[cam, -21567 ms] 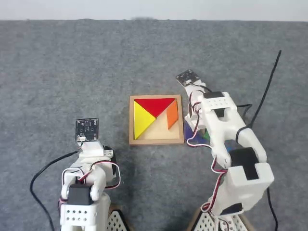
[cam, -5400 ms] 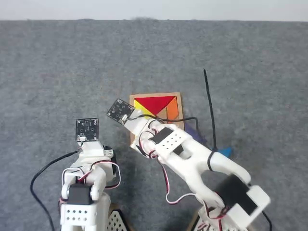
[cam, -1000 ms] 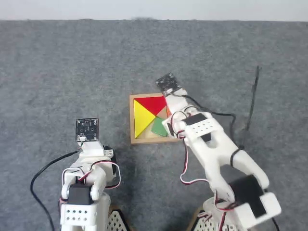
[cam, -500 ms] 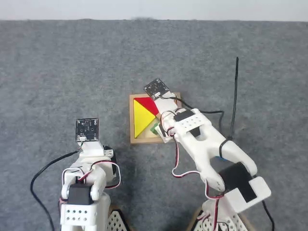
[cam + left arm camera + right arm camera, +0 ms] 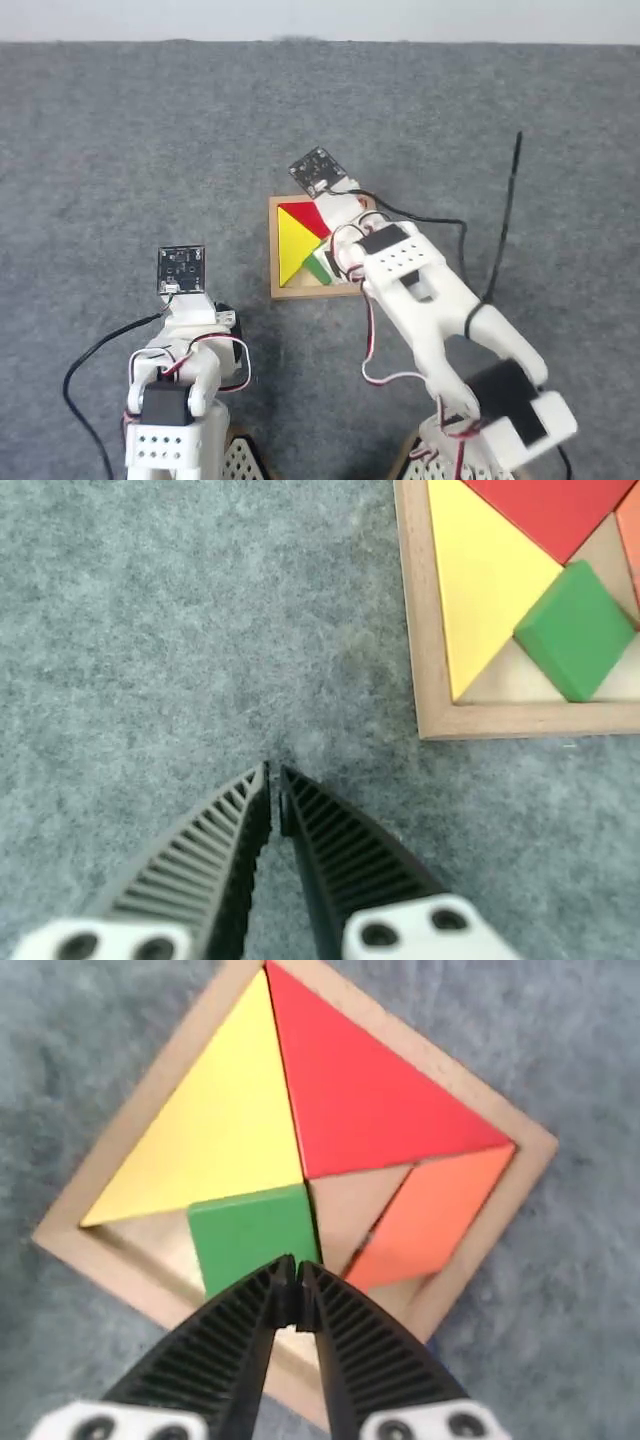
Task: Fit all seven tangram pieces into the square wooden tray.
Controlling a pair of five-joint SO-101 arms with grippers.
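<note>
The square wooden tray (image 5: pixel 273 250) lies mid-table on grey carpet. It holds a yellow triangle (image 5: pixel 210 1150), a red triangle (image 5: pixel 360 1100), an orange parallelogram (image 5: pixel 430 1210) and a green square (image 5: pixel 250 1235). My right gripper (image 5: pixel 295 1265) is shut with nothing in it, its tips at the green square's edge. The right arm (image 5: pixel 400 265) covers the tray's right half in the high view. My left gripper (image 5: pixel 273 773) is shut and empty, low over the carpet just off the tray's (image 5: pixel 412 600) near corner. The green square (image 5: pixel 575 630) sits against the yellow triangle (image 5: pixel 490 580).
A bare wooden gap (image 5: pixel 350 1205) lies between the green square and the orange parallelogram. A black cable (image 5: pixel 505 230) rises right of the right arm. The left arm (image 5: pixel 180 330) stands at the front left. Grey carpet stretches to the left and behind the tray.
The right arm has swung left across the tray, and the green square has shifted slightly toward the yellow triangle. The left arm has not moved.
</note>
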